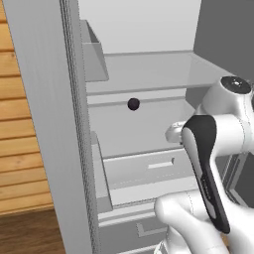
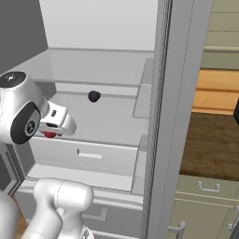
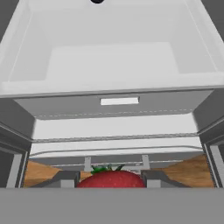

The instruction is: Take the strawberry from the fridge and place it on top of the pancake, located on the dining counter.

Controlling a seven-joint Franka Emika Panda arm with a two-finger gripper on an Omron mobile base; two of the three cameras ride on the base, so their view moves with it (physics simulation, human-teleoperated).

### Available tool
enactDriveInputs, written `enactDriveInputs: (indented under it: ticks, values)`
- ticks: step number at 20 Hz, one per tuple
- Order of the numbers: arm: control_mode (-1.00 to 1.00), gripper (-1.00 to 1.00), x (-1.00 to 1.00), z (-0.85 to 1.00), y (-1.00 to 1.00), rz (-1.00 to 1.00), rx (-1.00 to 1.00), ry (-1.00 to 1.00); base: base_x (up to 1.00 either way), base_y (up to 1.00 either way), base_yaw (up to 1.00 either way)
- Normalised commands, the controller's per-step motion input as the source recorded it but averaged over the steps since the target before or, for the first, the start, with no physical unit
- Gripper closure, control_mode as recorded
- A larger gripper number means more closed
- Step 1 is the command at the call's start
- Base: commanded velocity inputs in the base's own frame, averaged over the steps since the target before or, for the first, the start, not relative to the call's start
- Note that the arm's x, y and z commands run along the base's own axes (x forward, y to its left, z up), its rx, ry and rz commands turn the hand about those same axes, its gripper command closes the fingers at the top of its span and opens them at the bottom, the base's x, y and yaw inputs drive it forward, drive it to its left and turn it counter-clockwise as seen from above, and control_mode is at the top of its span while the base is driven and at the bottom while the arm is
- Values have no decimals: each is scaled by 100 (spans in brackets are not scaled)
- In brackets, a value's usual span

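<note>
Gripper (image 3: 111, 177) clamped on the strawberry (image 3: 111, 179), to be drawn straight back out of the fridge (image 1: 149, 74), clear of the near shelf (image 1: 134, 131) edge.

The fridge (image 1: 149, 69) stands open, and its white shelf (image 1: 134, 129) at mid-frame in the left base view is broad and bare apart from a dark round fruit (image 1: 133, 104) near the back, upper centre. The open door (image 1: 44, 124) walls off the left of that frame; in the right base view the other door (image 2: 179, 93) walls off the right. Door bins (image 1: 94, 54) jut in at the upper left. The claw (image 2: 51, 133), shut on the strawberry (image 3: 111, 179), hangs in front of the drawer (image 3: 118, 105), with open room around it.
</note>
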Motion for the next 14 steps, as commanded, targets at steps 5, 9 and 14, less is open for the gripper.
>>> enactDriveInputs:
  ticks: [5, 9, 14]
  values:
    - [-100, 100, -5, -51, -17, 0, 0, 1, 0, 0, 0]
    - [-100, 100, 0, -49, -14, 0, 0, 0, 0, 0, 0]
    - [-100, 100, 0, -21, 0, 0, 0, 0, 0, 0, 0]
